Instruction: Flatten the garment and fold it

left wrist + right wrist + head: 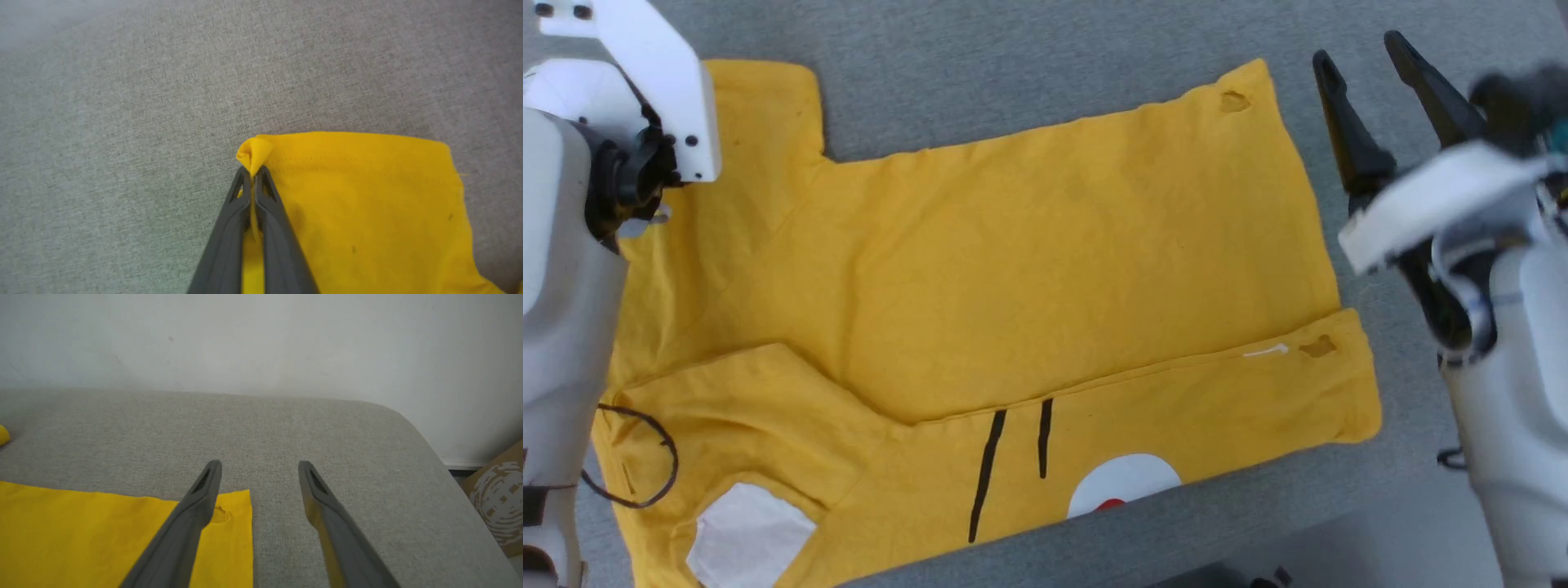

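Where the left end effector (253, 170) presses its fingers together: garment (1029, 269), yellow T-shirt, one bunched corner of a stitched edge pinched at the tips, the cloth spreading flat to their right on the grey table (1013, 98). Right end effector (1362, 53): fingers spread, holding nothing, above bare table, the garment's hem corner just to its left.

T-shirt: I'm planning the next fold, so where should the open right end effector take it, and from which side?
Likely the T-shirt's far hem corner, by the small hole: it lies flat at the right end effector. Come from the bare grey surface to its right, one finger under the edge. The left end effector pinches a sleeve corner.
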Controlling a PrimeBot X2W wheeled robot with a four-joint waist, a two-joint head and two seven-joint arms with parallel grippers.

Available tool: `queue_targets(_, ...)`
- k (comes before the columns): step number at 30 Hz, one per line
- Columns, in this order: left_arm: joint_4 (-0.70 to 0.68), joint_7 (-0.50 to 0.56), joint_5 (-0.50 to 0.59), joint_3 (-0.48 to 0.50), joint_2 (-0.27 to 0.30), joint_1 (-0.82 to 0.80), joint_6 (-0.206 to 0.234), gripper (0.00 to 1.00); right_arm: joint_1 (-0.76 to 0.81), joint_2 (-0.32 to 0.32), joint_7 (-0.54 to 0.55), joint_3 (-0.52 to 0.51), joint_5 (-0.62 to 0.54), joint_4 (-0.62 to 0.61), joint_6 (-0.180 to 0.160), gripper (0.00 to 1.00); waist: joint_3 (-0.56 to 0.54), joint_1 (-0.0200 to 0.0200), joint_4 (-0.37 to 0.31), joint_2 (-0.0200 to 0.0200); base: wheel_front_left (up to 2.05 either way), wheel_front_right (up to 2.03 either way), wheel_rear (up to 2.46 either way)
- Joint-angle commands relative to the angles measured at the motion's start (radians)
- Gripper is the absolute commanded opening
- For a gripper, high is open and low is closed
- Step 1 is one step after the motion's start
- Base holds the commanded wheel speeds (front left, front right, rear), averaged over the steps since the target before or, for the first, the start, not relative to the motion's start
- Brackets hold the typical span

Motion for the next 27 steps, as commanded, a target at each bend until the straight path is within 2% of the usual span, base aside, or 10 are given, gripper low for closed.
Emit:
queue_targets(1,-0.007,-0.002,-0.003,-0.004,-0.004,0.014,0.005,0.00,-0.036,0.003,0.042,-0.005,0.007,0.037,-0.001,1.00,0.009,-0.0001,0.014,0.0000,0.00,0.00,0.00)
queue_targets(8,-0.026,-0.023,-0.003,-0.022,-0.017,0.011,-0.008,0.00,-0.223,0.023,0.368,-0.031,0.030,0.277,-0.001,1.00,0.032,-0.0001,0.056,0.0000,0.00,0.00,0.00)
queue_targets(16,-0.020,-0.047,-0.013,-0.030,-0.030,-0.002,-0.021,0.00,-0.340,0.015,0.552,0.003,0.035,0.412,-0.001,1.00,0.061,-0.0001,0.088,0.0000,0.00,0.00,0.00)
queue_targets(17,-0.019,-0.050,-0.014,-0.032,-0.032,-0.003,-0.023,0.00,-0.348,0.016,0.579,0.003,0.033,0.430,-0.001,0.53,0.063,-0.0001,0.092,0.0000,0.00,0.00,0.00)
queue_targets(20,-0.013,-0.064,-0.016,-0.038,-0.040,-0.004,-0.030,0.00,-0.361,0.008,0.661,0.002,0.002,0.473,-0.001,0.02,0.060,-0.0001,0.102,0.0000,0.00,0.00,0.00)
queue_targets(24,-0.016,-0.138,-0.020,-0.034,-0.048,0.001,-0.044,0.00,-0.348,0.008,0.703,-0.019,-0.037,0.469,-0.001,0.00,0.039,-0.0001,0.114,0.0000,0.00,0.00,0.00)
queue_targets(27,-0.029,-0.245,-0.014,-0.024,-0.054,0.013,-0.051,0.00,-0.320,0.008,0.637,-0.027,-0.039,0.417,-0.001,0.00,0.010,-0.0001,0.124,0.0000,0.00,0.00,0.00)
